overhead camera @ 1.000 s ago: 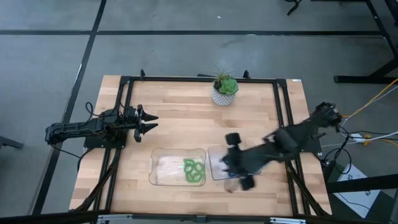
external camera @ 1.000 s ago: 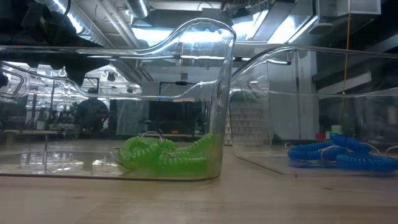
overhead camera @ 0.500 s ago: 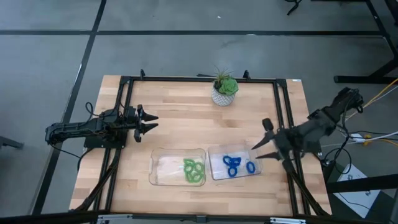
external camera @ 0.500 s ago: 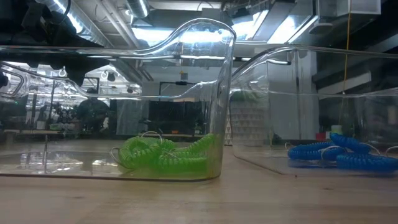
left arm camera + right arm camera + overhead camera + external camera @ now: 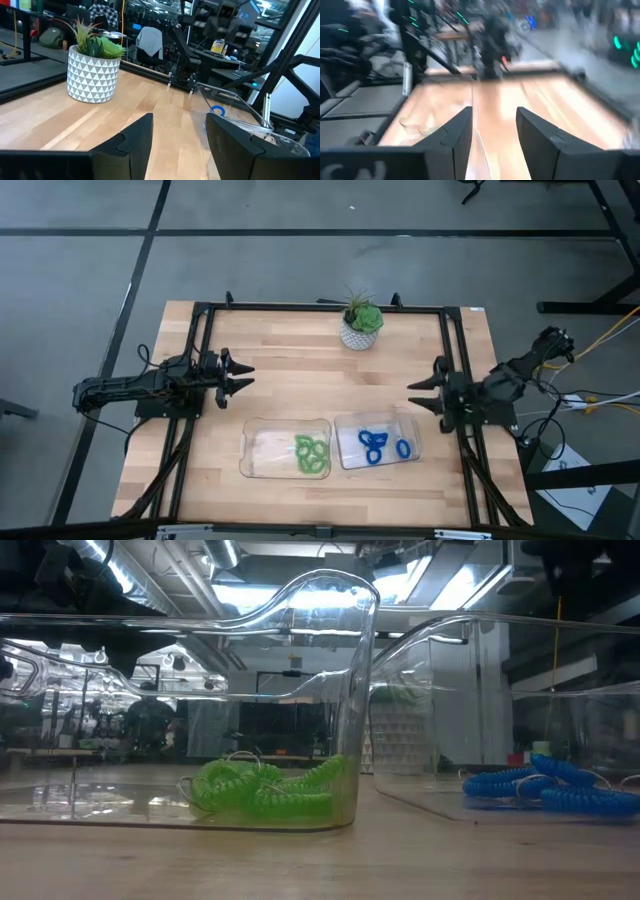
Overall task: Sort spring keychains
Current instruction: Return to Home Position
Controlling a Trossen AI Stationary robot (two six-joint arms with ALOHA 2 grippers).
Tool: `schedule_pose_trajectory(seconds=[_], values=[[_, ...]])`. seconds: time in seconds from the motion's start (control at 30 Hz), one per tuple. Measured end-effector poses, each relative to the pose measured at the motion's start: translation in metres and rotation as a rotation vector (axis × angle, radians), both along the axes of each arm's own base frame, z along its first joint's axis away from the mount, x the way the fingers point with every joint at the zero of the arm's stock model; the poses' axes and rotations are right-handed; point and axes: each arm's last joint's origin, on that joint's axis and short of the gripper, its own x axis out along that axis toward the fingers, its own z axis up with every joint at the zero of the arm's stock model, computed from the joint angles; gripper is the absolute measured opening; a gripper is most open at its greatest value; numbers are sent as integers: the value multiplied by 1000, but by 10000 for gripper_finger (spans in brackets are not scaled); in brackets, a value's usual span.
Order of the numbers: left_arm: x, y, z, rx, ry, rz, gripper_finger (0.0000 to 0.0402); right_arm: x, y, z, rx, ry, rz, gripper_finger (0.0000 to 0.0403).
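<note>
Light green spring keychains (image 5: 311,454) lie bunched in the right end of the left clear tray (image 5: 262,450). Bright blue spring keychains (image 5: 379,447) lie in the right clear tray (image 5: 410,430). In the low view the green coils (image 5: 268,790) and blue coils (image 5: 545,788) rest on the tray floors. My right gripper (image 5: 428,392) stands open at the table's right side, above the wood and beside the blue tray, with nothing between its fingers (image 5: 492,127). At the table's left my left gripper (image 5: 242,376) waits open and level, holding nothing (image 5: 179,137).
A potted plant in a white patterned pot (image 5: 360,327) stands at the far middle of the table. A black frame rail (image 5: 320,308) runs around the wooden top. Bare wood lies between the trays and the plant.
My right gripper has drawn back from above the blue tray toward the table's right edge, tipping from pointing down to level. It has stayed open. The blue keychains, hidden under the arm a second ago, now lie in plain view in their tray.
</note>
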Motion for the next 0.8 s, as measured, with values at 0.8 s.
schedule_pose_trajectory(seconds=[0.8], values=[[0, 0, 0, 0, 0, 0, 178, -20, -4, -40, 241, -202, 307, 152]])
